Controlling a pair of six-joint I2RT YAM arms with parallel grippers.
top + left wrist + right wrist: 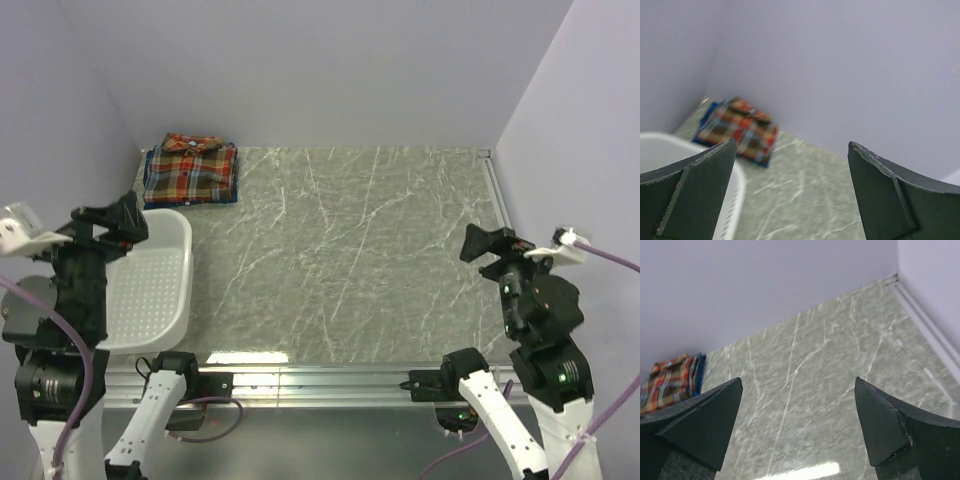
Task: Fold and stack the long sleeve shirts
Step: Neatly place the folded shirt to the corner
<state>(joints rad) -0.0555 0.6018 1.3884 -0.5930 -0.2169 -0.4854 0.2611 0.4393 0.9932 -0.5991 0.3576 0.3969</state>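
Top external view: both arms sit at the near edge, elbows folded, each wrist raised and pointing towards the far wall. The left gripper (132, 222) hangs over the left side of the basket (184, 243), jaws spread wide with nothing between them. Its wrist view shows the two dark fingers (705, 175) well apart, with the basket rim below. The right gripper (474, 245) hovers over the right side of the table (350, 250), jaws also spread wide and holding nothing. In the right wrist view the marbled table shows between its fingers (890, 425). The shirts lie folded and stacked in the far-left corner, against the back wall. The red shirt (190, 168) is on top, collar towards the wall. The blue shirt (149, 188) is under it, showing only at the edges. The stack lies just beyond the basket, well apart from both grippers. A metal rail (320, 381) runs along the near edge, and purple cables (610, 260) trail from the arms
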